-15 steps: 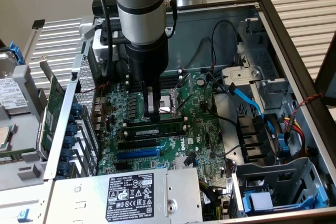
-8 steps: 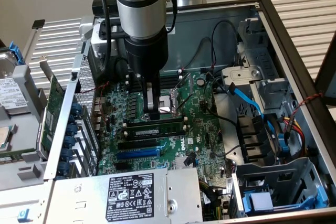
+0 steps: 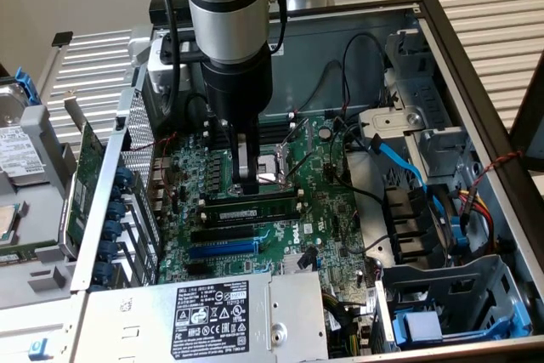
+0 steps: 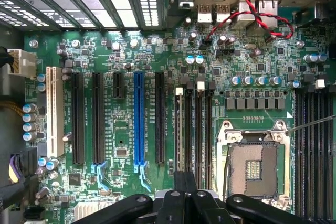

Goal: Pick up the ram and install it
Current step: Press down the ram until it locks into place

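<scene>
Bearing down with empty, clenched gripper (image 3: pixel 248 183) near the ram (image 3: pixel 255 207), standing in a slot (image 3: pixel 299 207) at six o'clock of the fingertips in the exterior view, possibly risking one end staying unseated through off-centre pressing.

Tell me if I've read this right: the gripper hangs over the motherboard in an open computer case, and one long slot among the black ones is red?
Not quite. That long slot is blue, not red, as the wrist view shows. The rest stands: the gripper hangs over the motherboard in the open computer case.
</scene>
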`<state>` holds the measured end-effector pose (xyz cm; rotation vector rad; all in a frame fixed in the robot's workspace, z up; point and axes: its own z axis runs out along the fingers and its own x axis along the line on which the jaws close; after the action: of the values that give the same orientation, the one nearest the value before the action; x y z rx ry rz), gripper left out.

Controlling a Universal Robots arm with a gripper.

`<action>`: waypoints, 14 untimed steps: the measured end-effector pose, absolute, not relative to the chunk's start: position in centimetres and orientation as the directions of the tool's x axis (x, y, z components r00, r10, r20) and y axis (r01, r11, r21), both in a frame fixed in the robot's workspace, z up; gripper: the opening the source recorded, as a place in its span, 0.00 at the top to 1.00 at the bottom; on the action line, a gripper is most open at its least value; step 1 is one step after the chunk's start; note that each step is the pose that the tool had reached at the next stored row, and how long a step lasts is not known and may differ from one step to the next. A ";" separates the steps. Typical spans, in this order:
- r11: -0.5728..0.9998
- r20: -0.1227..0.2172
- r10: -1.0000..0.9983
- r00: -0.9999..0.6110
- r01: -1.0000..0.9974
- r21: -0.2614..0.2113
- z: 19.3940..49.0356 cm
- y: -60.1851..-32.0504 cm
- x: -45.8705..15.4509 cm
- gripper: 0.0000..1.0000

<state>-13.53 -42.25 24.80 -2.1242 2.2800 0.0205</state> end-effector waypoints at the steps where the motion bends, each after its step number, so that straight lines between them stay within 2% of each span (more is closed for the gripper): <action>1: 0.089 -0.027 -0.996 -0.088 -0.996 -0.008 24.8 -42.3 -13.5 0.90; 14: 0.298 -0.028 -0.954 -0.298 -0.954 -0.008 24.7 -42.3 -13.5 0.90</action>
<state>-13.54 -42.25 24.75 -1.8451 2.5094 0.0158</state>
